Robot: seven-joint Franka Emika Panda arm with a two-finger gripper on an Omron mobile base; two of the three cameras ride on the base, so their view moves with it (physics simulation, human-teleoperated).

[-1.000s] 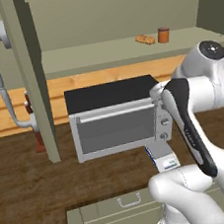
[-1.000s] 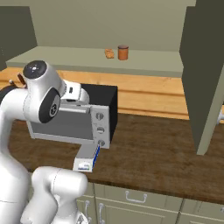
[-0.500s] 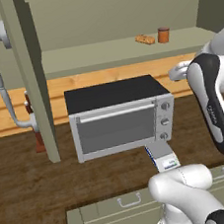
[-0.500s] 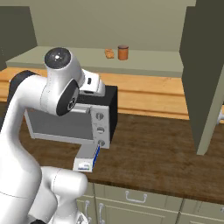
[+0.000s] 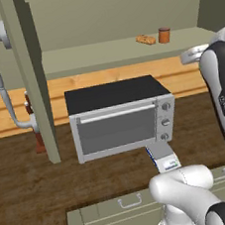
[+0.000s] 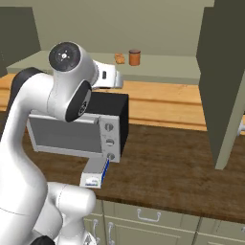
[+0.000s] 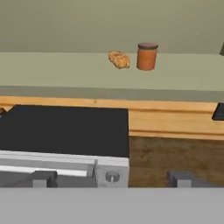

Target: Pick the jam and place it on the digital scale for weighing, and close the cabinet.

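Nearest to us, at the front edge of the dark wooden counter (image 5: 25, 195), the digital scale (image 5: 163, 156) lies flat with its white display panel facing forward and its blue side edge showing in the right base view (image 6: 96, 172); it sits just in front of the toaster oven (image 5: 119, 116), under the corner with the knobs. Our gripper (image 7: 111, 178) hangs in front of the oven's right end, higher than its black top, and in the hand view its two dark fingertips (image 7: 43, 178) stand far apart with nothing between them, so we read the fingers as open and empty. Below the counter edge we see pale drawers (image 5: 121, 208) with small handles. Behind the oven runs a light wooden ledge (image 6: 162, 103). Farther back, on the cabinet (image 5: 29, 69) shelf, the jam (image 7: 147, 56) stands upright with its darker lid on, and the pastry (image 7: 119, 59) lies just beside it, apart from it. The cabinet doors stand open: one door with its long curved handle (image 5: 1, 83) juts forward at the left of the left base view, another (image 6: 222, 81) at the right of the right base view
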